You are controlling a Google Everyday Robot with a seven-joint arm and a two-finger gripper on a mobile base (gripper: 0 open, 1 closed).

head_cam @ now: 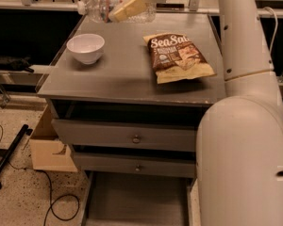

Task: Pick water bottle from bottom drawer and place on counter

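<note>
The hand [123, 0] was at the top of the view, over the far left part of the bench [122, 76]. Its cream fingers [131, 4] were closed around the water bottle [98, 8], one in front of it and one behind. The bottle lay on its side in that grip, with its white cap pointing to the left of the picture, past the bench's far corner. Its other end hung over the back edge of the bench, and it seemed to be clear of the surface.

The bench was a flat grey top, smooth, with chipped paint along its front edge. A small white bowl [86, 47] stood upright near the left side. A chip bag [179, 56] lay flat towards the right, well apart from the bowl. The grey middle of the top between them was bare.

Below the top were two grey drawers with round knobs [136, 139], both pulled out a little. The bottom drawer [137, 201] was pulled out far, and the part of its flat grey floor in view was bare. The robot's thick white arm [245, 126] filled the right side of the picture.

The floor [19, 192] was pale and speckled. A cardboard box [47, 147] sat just beside the cabinet on the left, a black cable [56, 206] looped near it, and a black bar [7, 157] lay farther left. Behind the bench a pale floor showed.
</note>
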